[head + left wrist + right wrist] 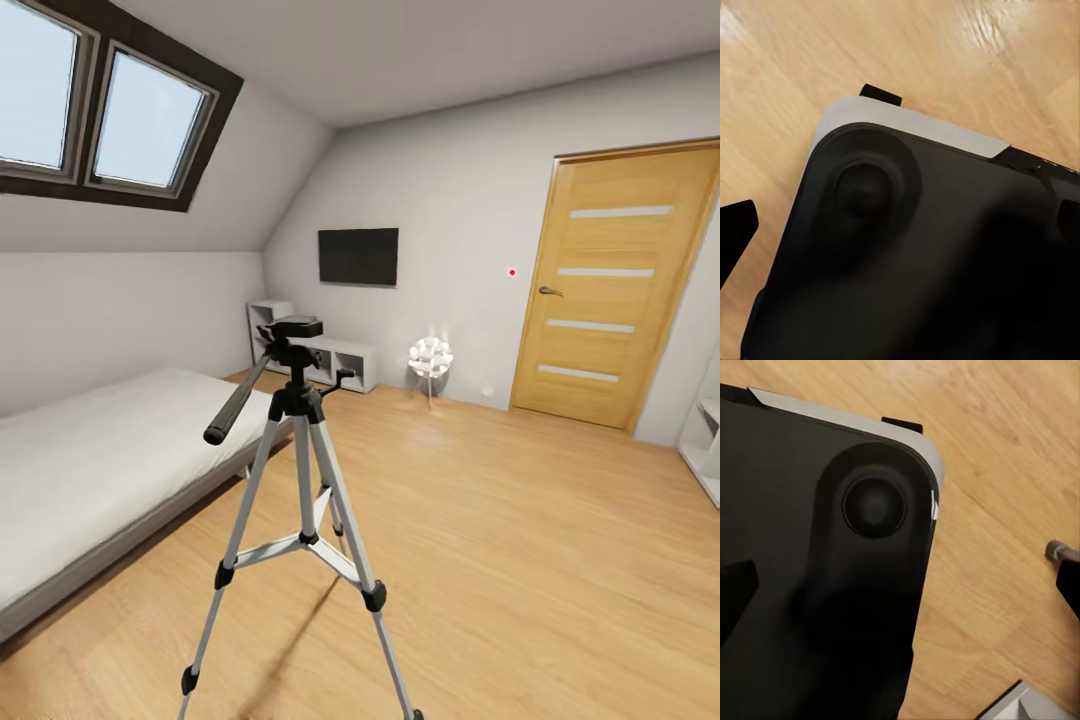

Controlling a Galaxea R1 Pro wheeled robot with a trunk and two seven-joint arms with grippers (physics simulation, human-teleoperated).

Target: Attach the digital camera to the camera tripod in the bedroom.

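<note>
white walls, a sloped ceiling with a skylight (105, 105), and light wood floor (520, 560) all round us, so we're in the bedroom now. bed (90, 480) along the wall to our left, a wooden door (610, 290) across the room, a dark screen (358, 256) on the far wall above low white shelving (330, 355), a small lit lamp (431, 356) between the shelving and the door.

right in front of us stands the camera tripod (300, 470), feet on the floor just off the bed's near edge, legs spread, mounting plate bare at the top, the pan handle (235, 402) angling down toward the bed.

we judge the tripod light and easy to tip: thin stiff silver legs, narrow feet on smooth floor. a push on the head could slide or topple it, so any hold belongs on the black head, not the handle or the legs. the digital camera isn't where we can point to it; from the task alone we'd expect something small, rigid, a bit slick, best held by the body and away from the lens.

both wrist views look down over the robot's dark base (915, 255) and floor. the left fingers (736, 229) show as two dark tips, wide apart; the right fingers (736, 585) the same. both pairs are open. nothing of the task lies between them, and the tripod stands well apart from both.
</note>
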